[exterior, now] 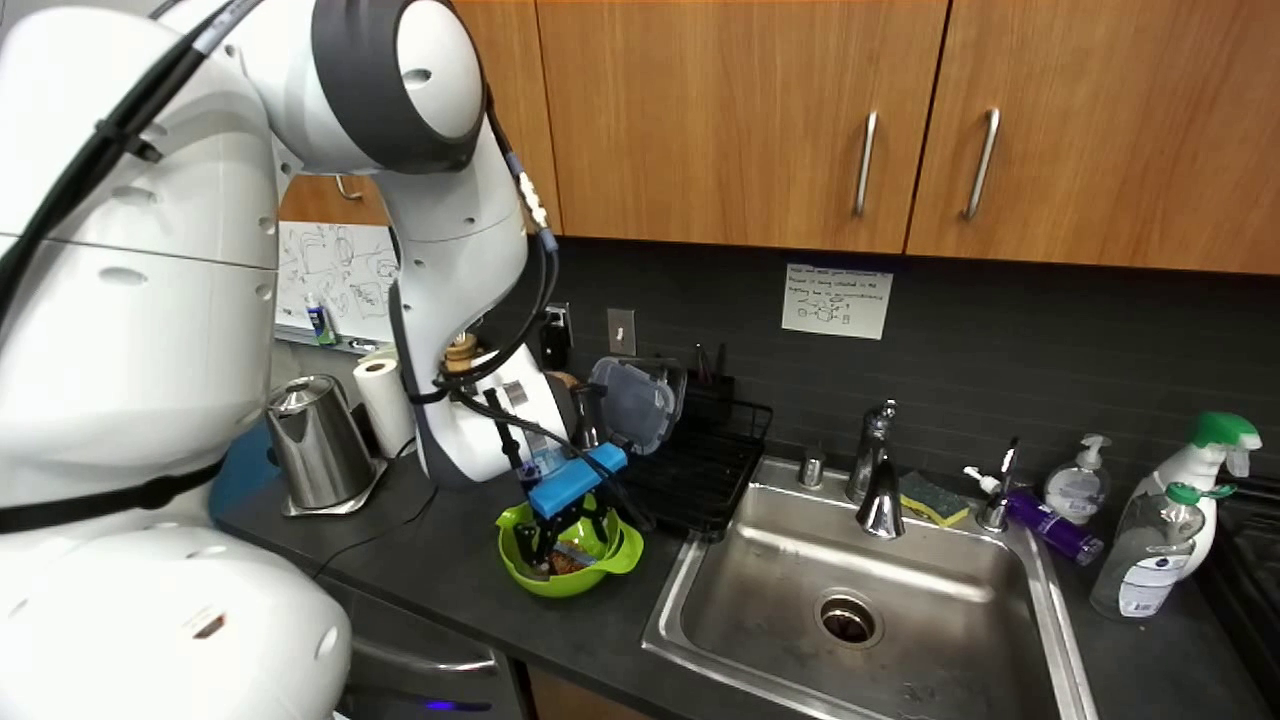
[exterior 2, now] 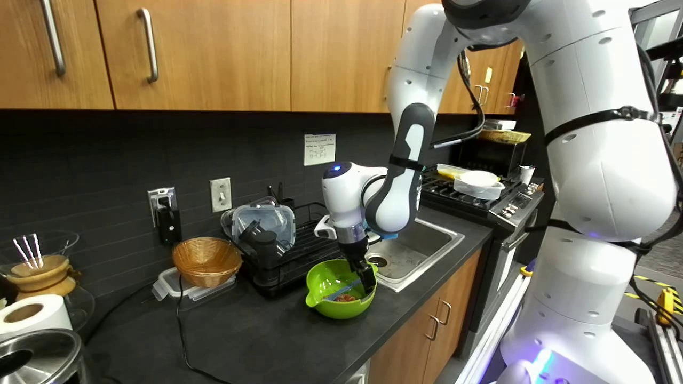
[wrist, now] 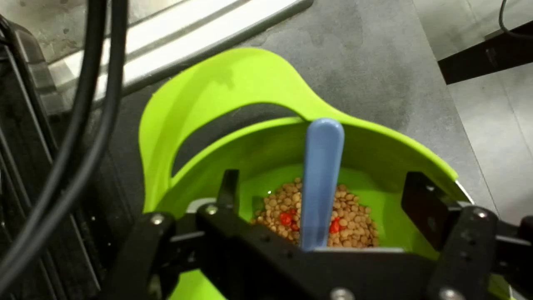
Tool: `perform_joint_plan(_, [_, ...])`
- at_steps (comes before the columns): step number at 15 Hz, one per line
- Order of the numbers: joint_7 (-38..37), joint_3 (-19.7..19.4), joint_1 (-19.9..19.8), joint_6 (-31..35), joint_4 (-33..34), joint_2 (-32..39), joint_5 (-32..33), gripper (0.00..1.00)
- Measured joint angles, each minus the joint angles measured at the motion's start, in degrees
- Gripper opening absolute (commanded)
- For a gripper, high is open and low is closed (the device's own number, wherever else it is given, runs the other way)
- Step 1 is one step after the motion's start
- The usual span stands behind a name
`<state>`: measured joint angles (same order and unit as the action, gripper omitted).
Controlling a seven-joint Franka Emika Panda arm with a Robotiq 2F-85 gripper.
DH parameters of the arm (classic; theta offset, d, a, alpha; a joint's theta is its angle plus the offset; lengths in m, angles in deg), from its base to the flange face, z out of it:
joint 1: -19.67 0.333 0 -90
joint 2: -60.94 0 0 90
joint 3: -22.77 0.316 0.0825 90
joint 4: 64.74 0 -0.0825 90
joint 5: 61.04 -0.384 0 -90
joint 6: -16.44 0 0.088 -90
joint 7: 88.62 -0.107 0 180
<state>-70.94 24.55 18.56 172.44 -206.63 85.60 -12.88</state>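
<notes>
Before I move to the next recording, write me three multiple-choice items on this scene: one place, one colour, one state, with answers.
1. Where does the green bowl stand?
A) In the dish rack
B) On the counter beside the sink
C) On the stove

2. What colour is the utensil handle in the bowl?
A) Blue
B) Red
C) Yellow

3. How does the gripper stand?
A) Shut on the utensil handle
B) Shut on the bowl's rim
C) Open, holding nothing

Answers:
1 B: both exterior views show the bowl on the counter next to the sink.
2 A: the wrist view shows the handle plainly blue.
3 C: its fingers stand wide apart in the wrist view, with the handle showing between them, clear of both.
</notes>
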Motion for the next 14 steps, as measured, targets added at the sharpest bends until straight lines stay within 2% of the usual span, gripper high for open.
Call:
perform_joint_plan(1, [0.0, -0.2, 0.0, 0.3, -0.1, 0.0, 0.0, 0.94])
perform_joint_plan(2, [0.0, -0.3, 0.0, 0.4, -0.2, 0.0, 0.0, 0.74])
perform_joint_plan(3, [0.0, -0.4, 0.0, 0.6, -0.2, 0.0, 0.0, 0.69])
perform_joint_plan(9, [0.0, -0.7, 0.0, 1.4, -0.6, 0.0, 0.0, 0.21])
perform_joint_plan(12, [0.0, -0.7, 0.0, 1.5, -0.6, 0.0, 0.0, 0.01])
perform_joint_plan(14, [0.0, -0.7, 0.0, 1.5, -0.6, -0.1, 0.0, 0.05])
